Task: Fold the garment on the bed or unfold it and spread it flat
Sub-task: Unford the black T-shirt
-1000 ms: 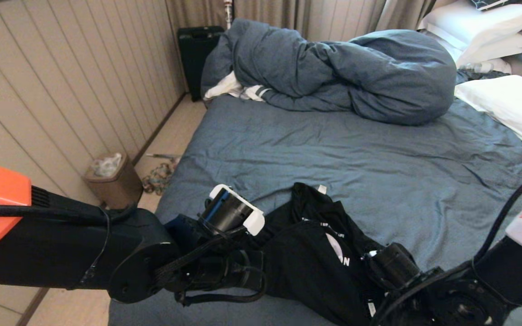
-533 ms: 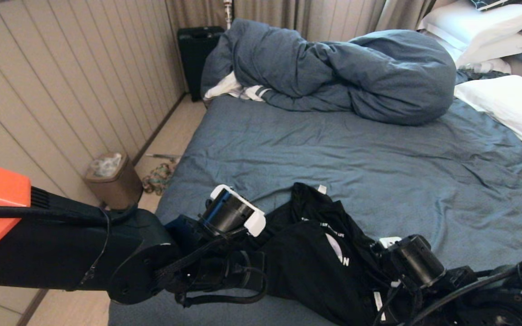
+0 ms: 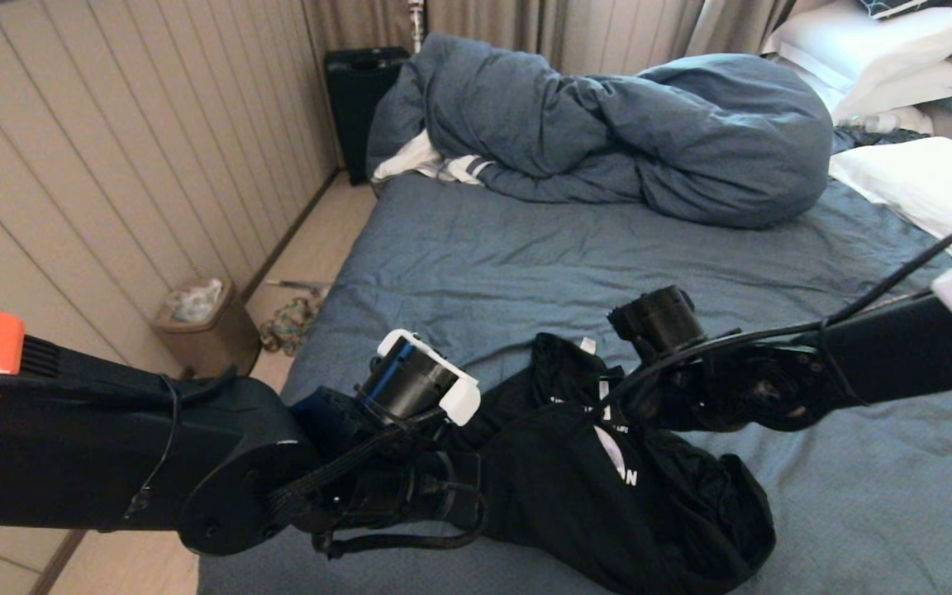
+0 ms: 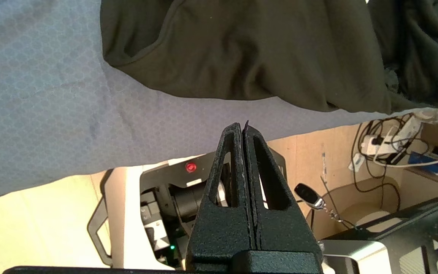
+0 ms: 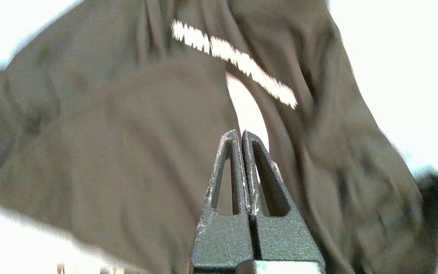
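Note:
The garment (image 3: 600,496), a black T-shirt with part of a pale print and white lettering showing, lies bunched at the near edge of the bed (image 3: 608,273). My left gripper (image 3: 464,496) sits low at the garment's left side. In the left wrist view this gripper (image 4: 242,127) is shut and empty, its tips over the sheet's edge, a little apart from the garment's hem (image 4: 242,49). My right gripper (image 3: 626,411) hangs over the garment's upper part. It is shut (image 5: 241,133) with nothing between the fingers, above the dark cloth (image 5: 108,152) near the lettering.
A bunched blue-grey duvet (image 3: 633,132) fills the far side of the bed, with white pillows (image 3: 922,190) at the right. A brown bin (image 3: 203,326) and a black case (image 3: 360,99) stand on the floor strip by the panelled wall. Cables (image 4: 390,140) lie below the bed edge.
My right arm has lifted from the bed's near right corner and swung up over the garment, uncovering its bunched right end. The left arm has stayed where it was.

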